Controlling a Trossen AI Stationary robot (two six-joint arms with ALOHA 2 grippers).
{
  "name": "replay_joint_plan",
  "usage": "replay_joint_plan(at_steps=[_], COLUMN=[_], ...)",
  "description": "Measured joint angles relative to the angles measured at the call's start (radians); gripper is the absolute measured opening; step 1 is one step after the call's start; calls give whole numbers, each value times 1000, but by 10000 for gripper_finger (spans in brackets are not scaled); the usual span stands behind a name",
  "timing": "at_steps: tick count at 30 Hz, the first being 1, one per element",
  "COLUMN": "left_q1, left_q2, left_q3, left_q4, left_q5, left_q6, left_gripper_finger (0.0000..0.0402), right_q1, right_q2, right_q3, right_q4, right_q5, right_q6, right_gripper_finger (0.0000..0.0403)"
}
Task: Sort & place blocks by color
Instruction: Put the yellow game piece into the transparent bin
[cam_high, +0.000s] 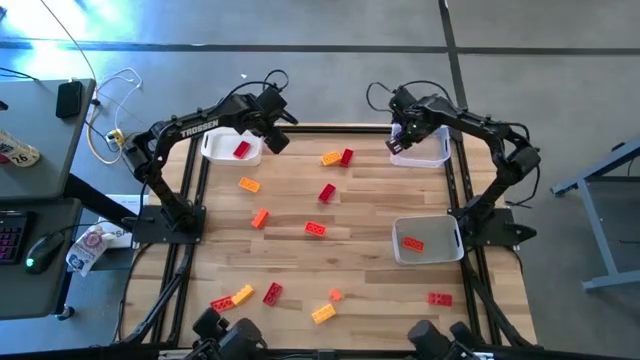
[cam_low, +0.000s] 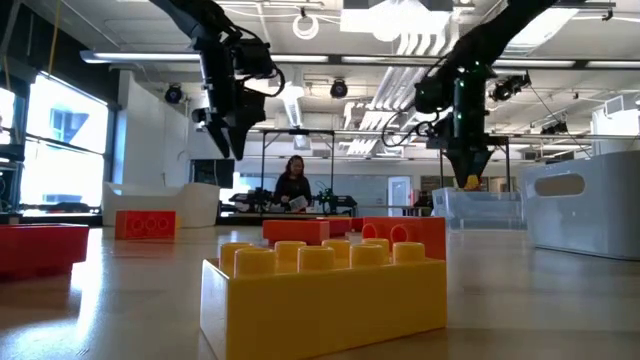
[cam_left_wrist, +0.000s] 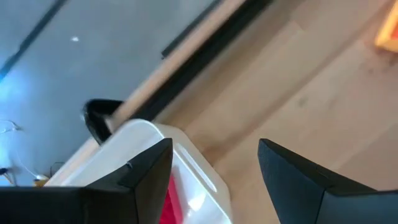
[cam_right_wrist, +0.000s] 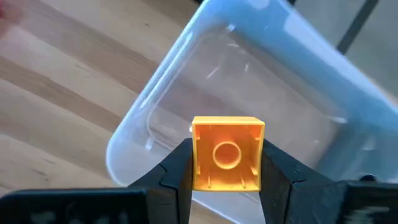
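A: Status, table (cam_high: 360, 250) first?
B: Right gripper (cam_right_wrist: 227, 177), clamped on a yellow block (cam_right_wrist: 227, 153), hovers over the clear tray (cam_right_wrist: 261, 81) at one o'clock. Drop pending, I judge.
A: Left gripper (cam_left_wrist: 214, 165)?
B: Jaws apart, above the eleven-o'clock white tray (cam_high: 222, 148).

Red, orange and yellow studded bricks, mostly loose on the wood

One yellow-orange block (cam_right_wrist: 227, 153) hangs hollow side out above a clear tray; a red block (cam_high: 241, 149) lies in the far-left white tray, another red block (cam_high: 413, 243) in the near-right one. An orange brick (cam_high: 330, 158) touches a red brick (cam_high: 346, 156); others scatter mid-table, with a yellow brick (cam_high: 323, 314) near the front edge and a lone red piece (cam_high: 439, 298) front right
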Motion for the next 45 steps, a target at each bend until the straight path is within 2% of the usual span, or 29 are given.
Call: replay_joint_plan(at_steps=[6, 10, 27, 38, 45], left_q1=[-43, -86, -279, -364, -384], left_q2=[0, 0, 0, 0, -77], left_q3=[-12, -49, -84, -91, -227], left_q4=[-33, -34, -183, -285, -277], left_q5=[172, 234, 219, 210, 210], left_q6=[15, 35, 9, -9, -48], left_gripper_finger=[223, 223, 223, 223, 223], right_q1=[-39, -60, -65, -65, -64], right_q2=[0, 0, 0, 0, 1], right_q3=[-81, -106, -110, -110, -110], right_q4=[73, 91, 111, 110, 95], right_q5=[-8, -9, -9, -26, -7], right_q6=[3, 3, -38, -57, -82], right_gripper_finger=[123, 138, 146, 147, 174])
